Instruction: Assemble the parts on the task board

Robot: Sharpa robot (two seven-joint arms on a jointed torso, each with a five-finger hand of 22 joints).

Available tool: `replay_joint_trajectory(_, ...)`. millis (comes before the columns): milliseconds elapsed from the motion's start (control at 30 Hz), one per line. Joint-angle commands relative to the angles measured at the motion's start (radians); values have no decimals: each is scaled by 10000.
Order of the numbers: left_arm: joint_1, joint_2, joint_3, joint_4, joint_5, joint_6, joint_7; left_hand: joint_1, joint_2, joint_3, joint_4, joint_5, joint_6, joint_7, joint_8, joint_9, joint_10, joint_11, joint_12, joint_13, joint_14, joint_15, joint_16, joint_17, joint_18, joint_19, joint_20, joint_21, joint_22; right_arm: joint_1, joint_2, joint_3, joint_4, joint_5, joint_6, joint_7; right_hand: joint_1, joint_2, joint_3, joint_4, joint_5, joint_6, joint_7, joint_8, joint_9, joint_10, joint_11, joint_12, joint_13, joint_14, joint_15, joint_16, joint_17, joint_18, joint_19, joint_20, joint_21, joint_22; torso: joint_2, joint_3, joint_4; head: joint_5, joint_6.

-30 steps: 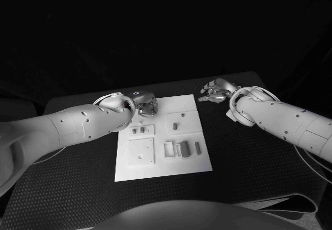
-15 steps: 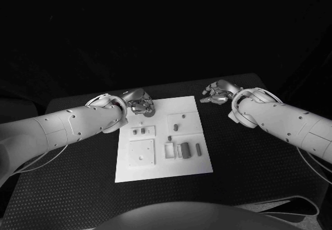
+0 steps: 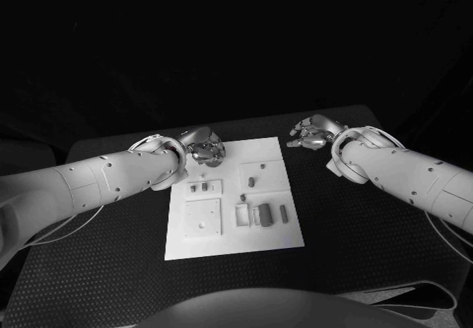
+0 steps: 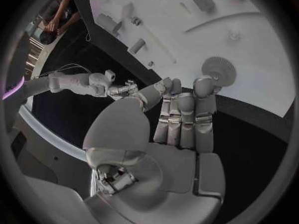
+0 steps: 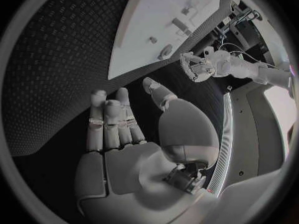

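Observation:
The white task board (image 3: 236, 239) lies in the middle of the table. My left hand (image 3: 202, 147) hovers at its far left corner, fingers curled and holding nothing. In the left wrist view a small toothed gear (image 4: 219, 70) lies on the board (image 4: 261, 45) just past the fingertips (image 4: 206, 87); I cannot tell whether they touch it. My right hand (image 3: 310, 132) is off the board's far right corner, over the black table, open and empty (image 5: 134, 134). Several small parts lie on the board, among them a peg (image 3: 251, 181) and a bar (image 3: 283, 212).
A raised square plate (image 3: 202, 217) sits at the board's near left, with a rectangular block (image 3: 241, 214) beside it. The textured black table (image 3: 374, 225) stretches out on both sides of the board. The right wrist view shows the left hand (image 5: 196, 67) beyond the board's edge (image 5: 149, 15).
My left hand has risen a little near the board's far left corner and its fingers are still curled. The right hand has barely moved.

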Motion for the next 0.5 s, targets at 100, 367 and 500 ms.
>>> replay_joint_trajectory(100,1,-27,-1,61,-64,211,43,8,-134,-83,-7,7,-54,49,23,17,-19,45,-84,-16,-34,87,-46,26,1106,-82,11,26,218,-1,-8,1,33,-69,61,27,-66,4,-7,46,-8,-18,100,45,-15,-65,1,40,0,-57,17,-38,-14,153,-6,-85,-57,159,-5,16,2,-6,-7)
replay_joint_trajectory(367,-2,-82,-12,183,-157,282,131,122,-315,-149,-13,7,-79,50,23,25,-8,45,-95,-9,-75,88,-55,59,1108,-123,16,42,225,-1,-24,1,63,-85,13,27,-7,10,8,-1,-6,-14,97,50,-16,-67,-2,52,3,-52,14,-34,-14,153,-2,-93,-53,162,0,15,-5,-6,-9)
replay_joint_trajectory(500,-2,-100,-19,238,-228,427,223,150,-410,-193,-10,7,-104,59,11,22,-29,54,-112,-9,-97,97,-52,78,1104,-143,22,53,228,-1,-29,1,86,-106,18,23,65,13,15,-71,-8,-10,95,56,-17,-69,-4,64,5,-49,12,-30,-15,153,3,-99,-48,165,3,8,1,-4,-4)
